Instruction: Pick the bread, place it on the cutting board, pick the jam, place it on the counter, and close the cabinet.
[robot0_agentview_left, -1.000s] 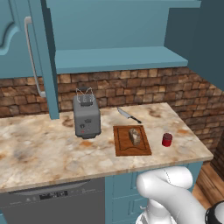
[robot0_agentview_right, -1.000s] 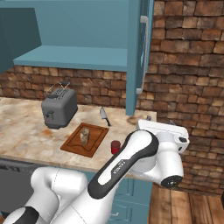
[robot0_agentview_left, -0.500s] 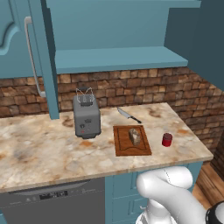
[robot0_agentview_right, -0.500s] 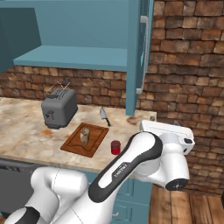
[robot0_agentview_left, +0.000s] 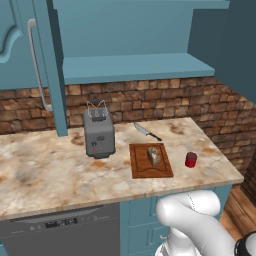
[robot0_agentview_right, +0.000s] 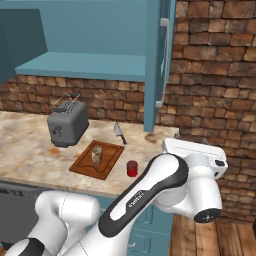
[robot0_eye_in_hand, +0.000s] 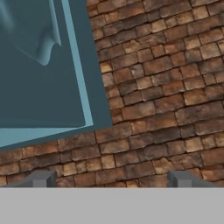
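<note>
Cabinet (robot0_eye_in_hand: 43, 74) door fills the upper left of the hand view, its pale edge slanting against the brick wall (robot0_eye_in_hand: 162, 87). The gripper (robot0_eye_in_hand: 109, 179) faces that wall with its fingers (robot0_eye_in_hand: 41, 178) spread wide and nothing between them. In the right base view the arm's hand sits at the right end of the counter (robot0_agentview_right: 25, 150), below the open door with its grey handle (robot0_agentview_right: 164, 60). Just left of the hand, the jam (robot0_agentview_right: 132, 168) stands on the counter near the front edge, beside the board (robot0_agentview_right: 97, 160). Bread (robot0_agentview_right: 97, 155) rests on the board. A knife (robot0_agentview_right: 119, 132) lies behind the board, and a toaster (robot0_agentview_right: 67, 126) stands further left. The cabinet's other door is open too, at the far left.
</note>
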